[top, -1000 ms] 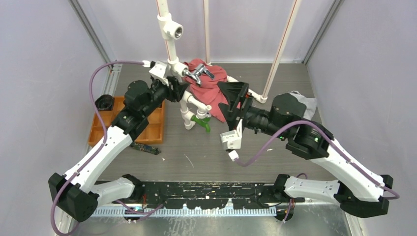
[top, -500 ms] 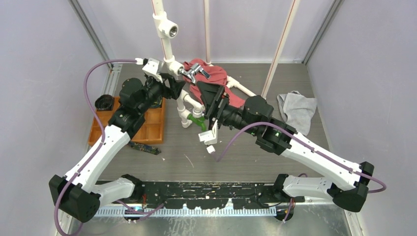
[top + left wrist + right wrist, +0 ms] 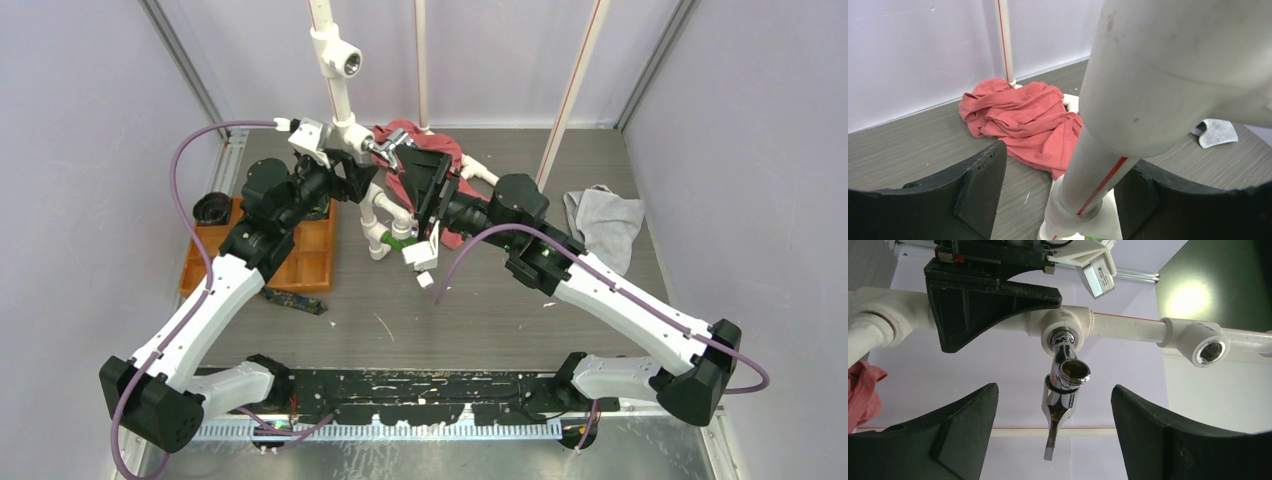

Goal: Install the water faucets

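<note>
Counter (image 3: pixel 500 300) carries the white pipe frame (image 3: pixel 338 95) at the back, with a red cloth (image 3: pixel 1023 117) heaped behind it. Left pincer (image 3: pixel 352 176) straddles the pipe just beside the faucet's tee, can't tell if it's actually biting. Right pincer (image 3: pixel 1054 389) is released, fingers spread either side of the silver faucet (image 3: pixel 1062 390), no contact. The faucet is seated in the tee's socket, and the green tap (image 3: pixel 400 241) is on the low fitting, partly hidden by the right wrist.
</note>
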`<action>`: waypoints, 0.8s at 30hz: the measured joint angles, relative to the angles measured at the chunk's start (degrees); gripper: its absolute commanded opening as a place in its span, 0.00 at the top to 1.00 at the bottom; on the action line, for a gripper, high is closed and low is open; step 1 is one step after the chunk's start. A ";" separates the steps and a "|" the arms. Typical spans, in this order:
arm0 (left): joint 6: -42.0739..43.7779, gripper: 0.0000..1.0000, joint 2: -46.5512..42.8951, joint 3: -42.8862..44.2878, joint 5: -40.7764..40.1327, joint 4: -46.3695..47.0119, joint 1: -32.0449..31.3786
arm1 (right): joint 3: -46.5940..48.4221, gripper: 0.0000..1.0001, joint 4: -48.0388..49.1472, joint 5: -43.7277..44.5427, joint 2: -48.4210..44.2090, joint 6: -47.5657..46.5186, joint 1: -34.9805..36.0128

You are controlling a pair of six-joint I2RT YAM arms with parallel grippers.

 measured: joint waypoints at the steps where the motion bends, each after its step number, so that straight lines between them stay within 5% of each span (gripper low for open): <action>1: 0.00 0.26 0.00 0.00 0.00 0.00 0.00 | 0.33 0.14 0.09 -0.42 0.55 0.31 -0.26; 10: 0.00 0.26 0.00 -0.02 0.02 0.00 0.26 | 3.02 0.16 1.62 -2.56 3.43 3.13 -1.88; 14: -0.02 0.26 0.00 -0.02 0.04 0.00 0.26 | 4.11 0.29 2.84 -2.60 4.52 3.89 -2.05; 24: -0.07 0.26 0.00 -0.02 0.20 0.02 0.28 | 5.44 0.41 2.95 -3.67 7.17 6.75 -2.32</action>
